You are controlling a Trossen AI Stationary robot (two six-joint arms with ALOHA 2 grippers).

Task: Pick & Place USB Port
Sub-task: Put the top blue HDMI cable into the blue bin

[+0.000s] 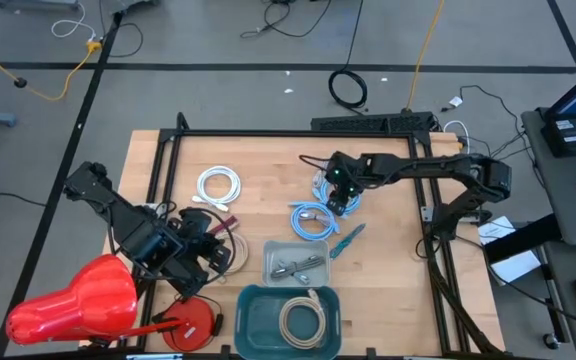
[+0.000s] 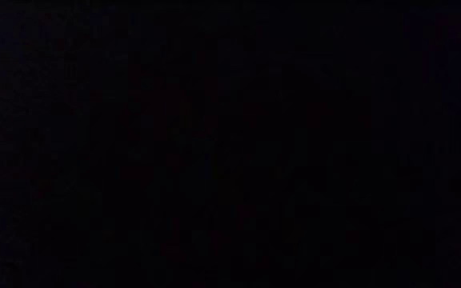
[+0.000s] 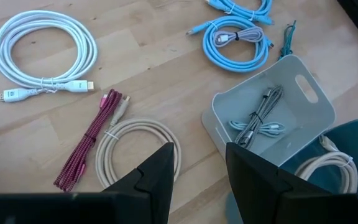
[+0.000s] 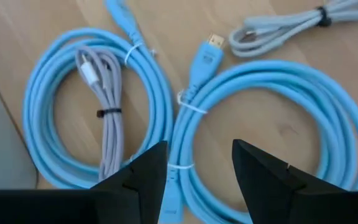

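Several coiled USB cables lie flat on the wooden table. My right gripper (image 4: 199, 149) is open and hovers over two light-blue coils, one (image 4: 36, 112) with a grey cable (image 4: 107, 93) bundled inside it, the other (image 4: 328, 93) ending in a gold-tipped plug (image 4: 215, 41). In the high view it (image 1: 343, 200) is right of the table's centre. My left gripper (image 3: 199, 149) is open above a beige coil (image 3: 132, 134) and a red braided cable (image 3: 92, 140), near the table's left near part (image 1: 213, 250). The low view is black.
A white coil (image 1: 218, 187) lies left of centre. A grey tray (image 1: 295, 262) holds grey cables, and a teal bin (image 1: 288, 320) at the near edge holds a beige coil. A thin teal cable (image 1: 348, 238) lies beside the tray. Red objects (image 1: 78, 300) sit at the near left corner.
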